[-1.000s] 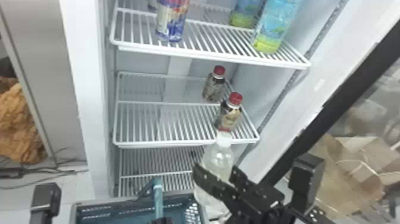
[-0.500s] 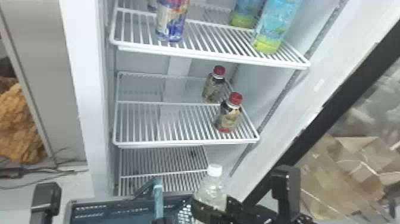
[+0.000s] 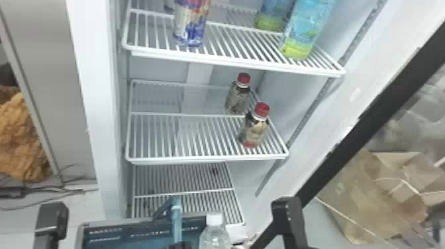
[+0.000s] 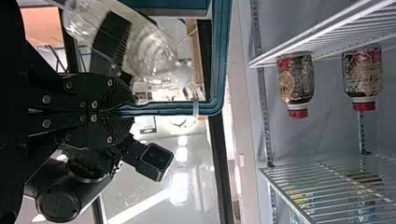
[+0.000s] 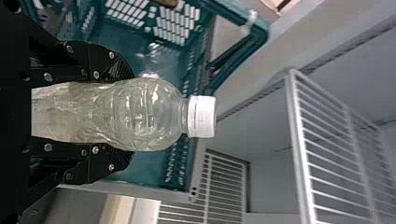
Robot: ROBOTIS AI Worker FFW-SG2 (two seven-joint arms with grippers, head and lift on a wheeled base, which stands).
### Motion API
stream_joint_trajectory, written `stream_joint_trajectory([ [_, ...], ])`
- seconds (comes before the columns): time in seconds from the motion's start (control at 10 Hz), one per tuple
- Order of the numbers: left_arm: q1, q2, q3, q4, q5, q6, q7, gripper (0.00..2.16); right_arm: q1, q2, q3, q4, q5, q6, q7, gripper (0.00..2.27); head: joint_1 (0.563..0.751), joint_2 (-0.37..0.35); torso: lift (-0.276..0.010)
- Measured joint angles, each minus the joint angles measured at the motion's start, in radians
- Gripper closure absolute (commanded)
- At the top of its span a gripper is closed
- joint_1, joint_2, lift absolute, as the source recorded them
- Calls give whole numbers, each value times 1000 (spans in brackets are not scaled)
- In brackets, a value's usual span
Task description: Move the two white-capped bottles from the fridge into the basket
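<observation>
Your right hand (image 5: 130, 114), parted a bottle's width, grips a white-capped bottle (image 3: 214, 235); your left hand (image 3: 180, 245) clamps the basket (image 3: 109, 232) handle (image 3: 177, 220) tightly.

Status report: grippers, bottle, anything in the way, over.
Left gripper shut on basket handle. Right gripper clamped on white-capped bottle, near basket. Raised handle possibly in the way.

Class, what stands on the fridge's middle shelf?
A red-capped bottle and, nearer the front, a second red-capped bottle, both towards the right of the shelf. The shelf under their bases is bare wire.
</observation>
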Motion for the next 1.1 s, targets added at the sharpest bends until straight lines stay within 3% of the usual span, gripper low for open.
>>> stream_joint_trajectory([
  [0.2, 1, -1, 2, 0, 0, -1, 0, 1154, -19, -5, 9, 20, -11, 22, 0, 354, 695, -350, -260],
  [0.5, 4, -1, 4, 0, 0, -1, 0, 1154, 6, 4, 5, -20, 30, -58, -10, 286, 695, -350, -260],
  [0.8, 4, 0, 5, 0, 0, -2, 0, 1154, 69, 31, -12, -70, 103, -345, -30, 288, 695, -350, -260],
  [1.1, 4, -2, 5, 0, 0, -1, 0, 1154, 126, 38, 1, -29, 71, -756, -68, 286, 695, -350, -260],
])
